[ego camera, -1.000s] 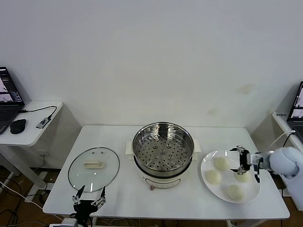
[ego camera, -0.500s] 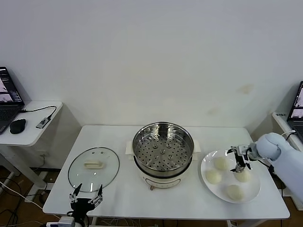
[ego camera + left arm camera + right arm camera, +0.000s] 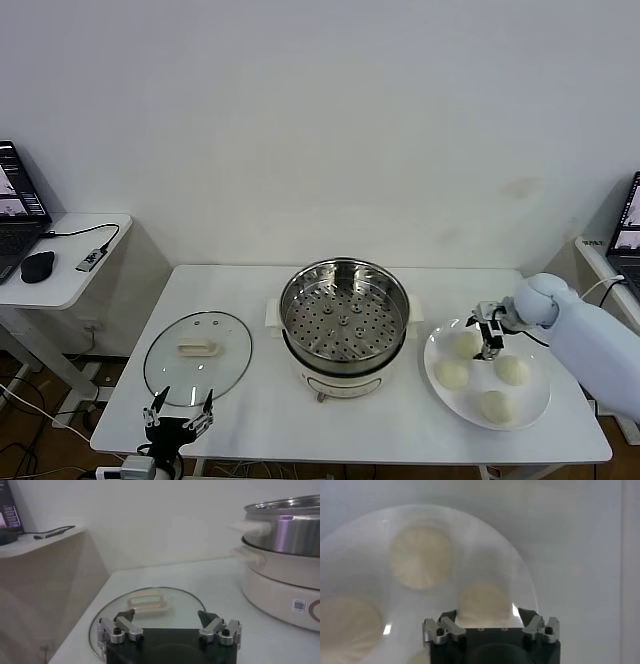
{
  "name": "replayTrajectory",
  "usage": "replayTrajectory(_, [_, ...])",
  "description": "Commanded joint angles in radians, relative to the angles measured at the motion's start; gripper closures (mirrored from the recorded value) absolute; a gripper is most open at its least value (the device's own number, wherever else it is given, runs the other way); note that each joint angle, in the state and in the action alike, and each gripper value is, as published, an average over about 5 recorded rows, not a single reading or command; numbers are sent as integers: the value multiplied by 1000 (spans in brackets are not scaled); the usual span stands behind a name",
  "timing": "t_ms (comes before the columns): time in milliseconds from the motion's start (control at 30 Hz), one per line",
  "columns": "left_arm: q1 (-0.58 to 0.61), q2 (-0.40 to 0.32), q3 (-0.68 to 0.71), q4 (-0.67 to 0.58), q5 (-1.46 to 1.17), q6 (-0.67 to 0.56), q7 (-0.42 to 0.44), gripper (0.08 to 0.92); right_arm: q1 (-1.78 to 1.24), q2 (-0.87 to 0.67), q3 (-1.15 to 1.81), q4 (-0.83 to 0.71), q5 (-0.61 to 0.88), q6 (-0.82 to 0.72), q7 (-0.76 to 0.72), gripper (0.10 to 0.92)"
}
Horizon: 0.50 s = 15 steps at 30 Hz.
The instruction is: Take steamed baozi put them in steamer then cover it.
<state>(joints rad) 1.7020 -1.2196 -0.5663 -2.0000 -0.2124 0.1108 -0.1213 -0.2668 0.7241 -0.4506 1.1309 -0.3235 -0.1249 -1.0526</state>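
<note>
Four cream-white baozi lie on a white plate at the right: back left, front left, right and front. My right gripper is open over the plate, close to the back-left bun. In the right wrist view my gripper has one baozi just ahead between its spread fingers, apart from them. The steamer stands open at the table's centre. The glass cover lies flat at the left. My left gripper is open near the front edge.
The left wrist view shows the cover's cream handle just ahead of my left gripper and the steamer beside it. A side table with a mouse stands far left.
My right gripper has moved from the plate's right side leftward and back, to above the back-left bun. The left gripper has barely moved.
</note>
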Motion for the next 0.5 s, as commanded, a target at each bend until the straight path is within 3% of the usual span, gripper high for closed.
replayTrajectory(33, [0,4,1,-1,3,-1,1,177,26,28,-40,-31,-9,-8,-5,308])
replayTrajectory(500, [2,1,1,-7,9,-3,1,177,55,-20,-68,25,37,-18,-5,466])
